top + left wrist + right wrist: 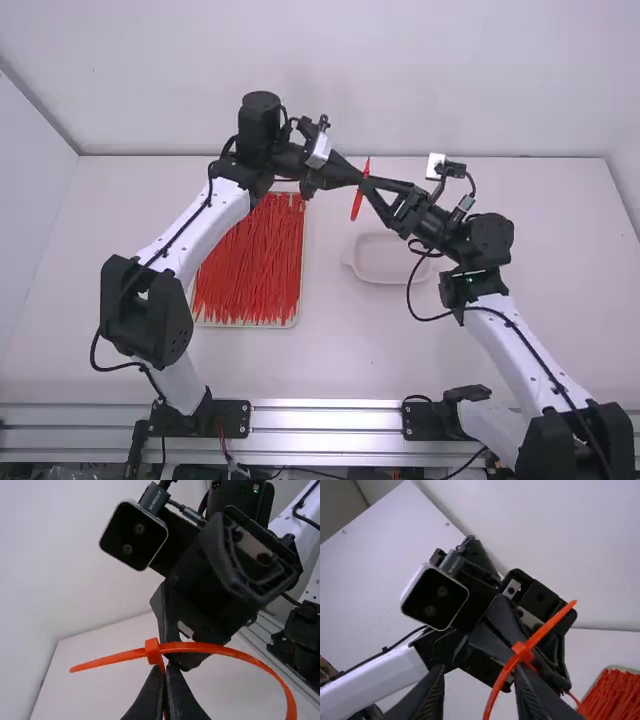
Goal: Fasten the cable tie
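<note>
A red cable tie (360, 192) hangs in the air over the table's far middle, bent into a loop with its tail threaded through its head (152, 652). My left gripper (350, 182) reaches it from the left, and in the left wrist view that gripper (164, 682) is shut on the strap just under the head. My right gripper (380, 198) faces it from the right. In the right wrist view the right gripper (479, 670) has its fingers (432, 695) spread apart, with the tie (512, 665) passing between them untouched.
A flat tray (296, 322) holds several loose red cable ties (255, 260) left of centre, and they also show as red ties (615, 695) in the right wrist view. A shallow white container (385, 262) lies under the grippers. Bare table stretches to the right.
</note>
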